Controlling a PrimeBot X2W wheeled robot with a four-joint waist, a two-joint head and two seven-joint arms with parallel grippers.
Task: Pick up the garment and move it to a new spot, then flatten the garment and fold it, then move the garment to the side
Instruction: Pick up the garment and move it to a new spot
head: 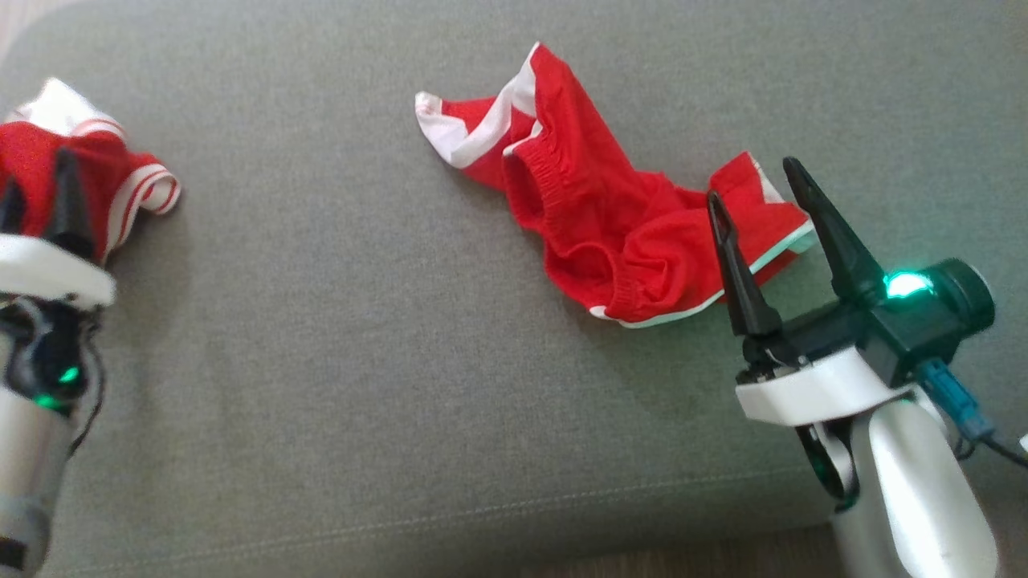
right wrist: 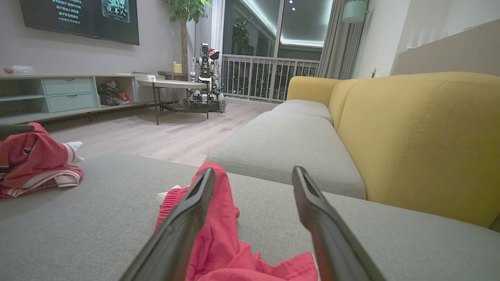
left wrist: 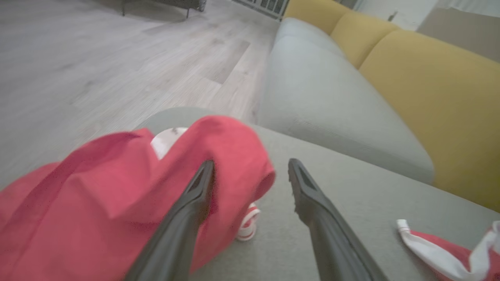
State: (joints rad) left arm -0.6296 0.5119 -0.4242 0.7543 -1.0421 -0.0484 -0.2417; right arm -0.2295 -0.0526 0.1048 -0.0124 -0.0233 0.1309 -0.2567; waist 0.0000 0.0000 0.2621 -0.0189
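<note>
A bundled red garment with white striped trim (head: 108, 172) lies at the far left edge of the grey cushion (head: 361, 361). My left gripper (head: 38, 172) hangs over it with its fingers apart. In the left wrist view, that cloth (left wrist: 97, 195) bulges against the left finger, and the gripper (left wrist: 252, 164) is open. A second red garment, shorts with white panels (head: 610, 225), lies crumpled in the middle. My right gripper (head: 752, 180) stands open over its right end. In the right wrist view, the shorts (right wrist: 218, 242) lie under the left finger of the gripper (right wrist: 254, 171).
The cushion's front seam and edge run along the bottom of the head view. A yellow sofa back (right wrist: 422, 136) rises on one side beyond more grey seats (right wrist: 289, 144). Wooden floor (left wrist: 97, 58) lies past the bundled garment. A table and a small robot stand far off.
</note>
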